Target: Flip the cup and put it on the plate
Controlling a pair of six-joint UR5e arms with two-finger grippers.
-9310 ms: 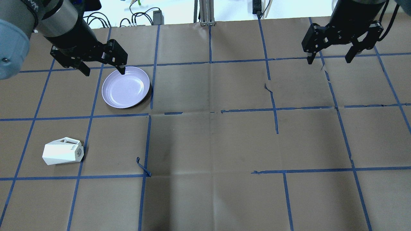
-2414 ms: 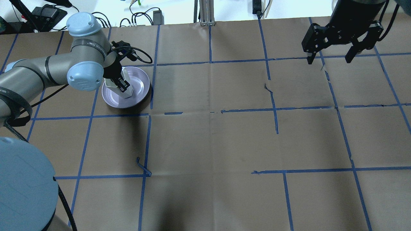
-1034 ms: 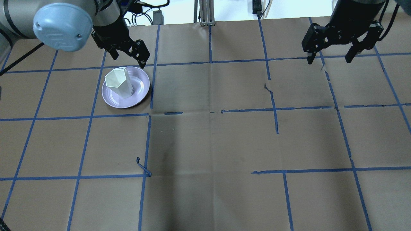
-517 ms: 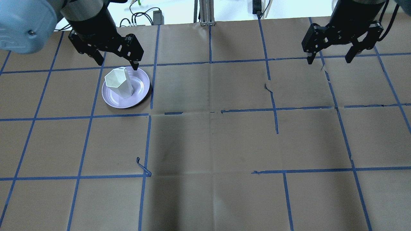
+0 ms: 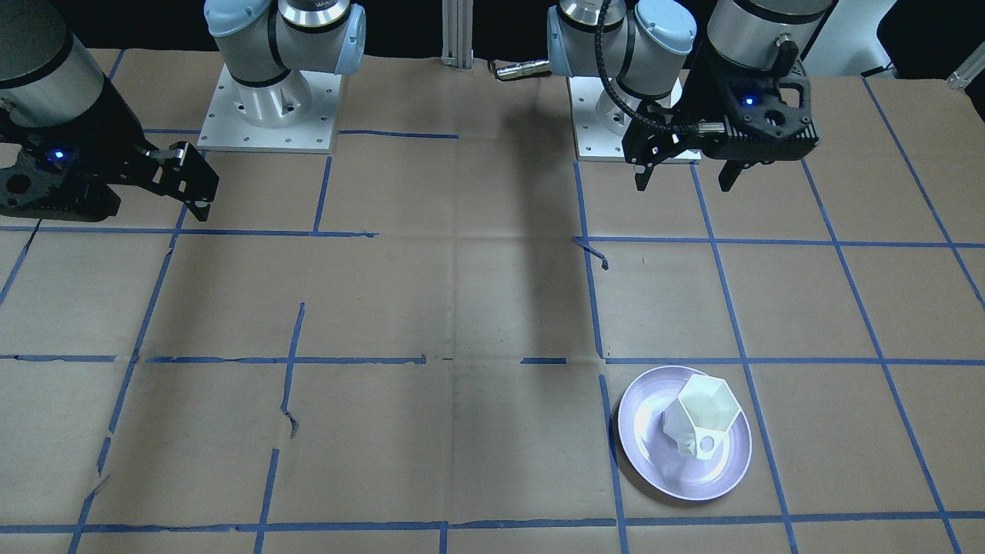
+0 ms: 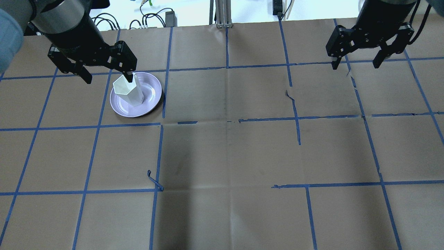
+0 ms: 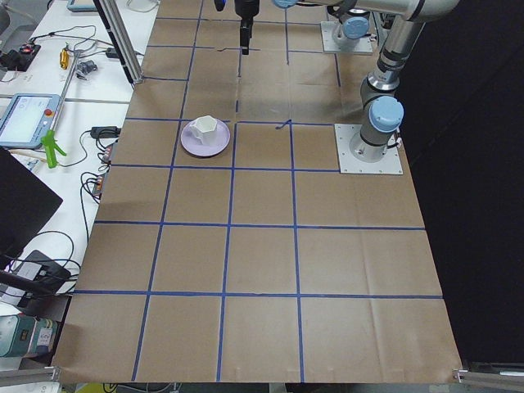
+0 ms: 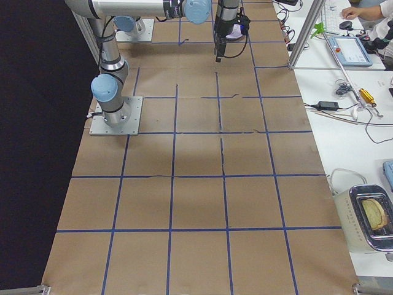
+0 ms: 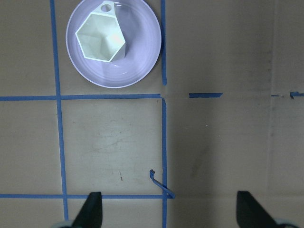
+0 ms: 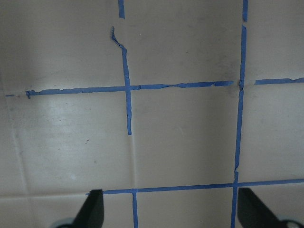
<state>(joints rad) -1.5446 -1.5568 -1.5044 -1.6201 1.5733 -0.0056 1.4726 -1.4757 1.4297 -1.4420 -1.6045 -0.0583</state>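
Table, seemingly paper-covered, carries plate.

Brown paper with blue tape grid is covering the table, white desk sitting alongside, black backdrop hanging opposite.

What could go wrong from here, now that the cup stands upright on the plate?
1. The cup stands off centre on the plate, its handle close to the rim, so a knock to the plate might tip it.
2. The left gripper hangs open above the table; a low sweep past the plate could perhaps hit the tall cup.
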